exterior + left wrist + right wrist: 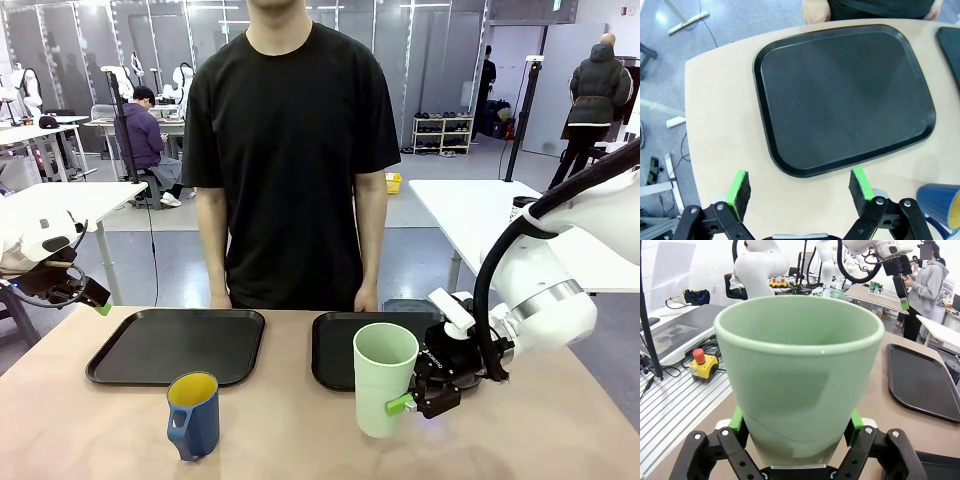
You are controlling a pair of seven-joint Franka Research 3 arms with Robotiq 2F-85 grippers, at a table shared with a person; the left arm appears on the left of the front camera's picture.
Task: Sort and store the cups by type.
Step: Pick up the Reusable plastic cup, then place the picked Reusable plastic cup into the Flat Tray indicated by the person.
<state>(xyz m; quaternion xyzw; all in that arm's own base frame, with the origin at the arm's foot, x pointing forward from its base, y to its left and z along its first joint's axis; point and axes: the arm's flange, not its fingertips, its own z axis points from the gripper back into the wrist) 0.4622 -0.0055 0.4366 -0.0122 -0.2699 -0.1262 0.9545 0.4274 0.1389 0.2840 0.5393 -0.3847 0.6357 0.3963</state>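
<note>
Colours at the sorting surface: the tumbler (385,378) is a plain pale green with no pattern, while the mug (194,415) is dark blue outside and yellow inside. The left tray (178,345) and the right tray (335,350) are both plain black, set against the light tan surface (300,440). The left claw (800,189) and the right claw (796,422) are black with bright green pads (740,187). The right arm (545,290) is white, trailed by black cable. The person (290,130) wears a plain black T-shirt. Off to one side, a yellow box (702,365) carries a red button.
</note>
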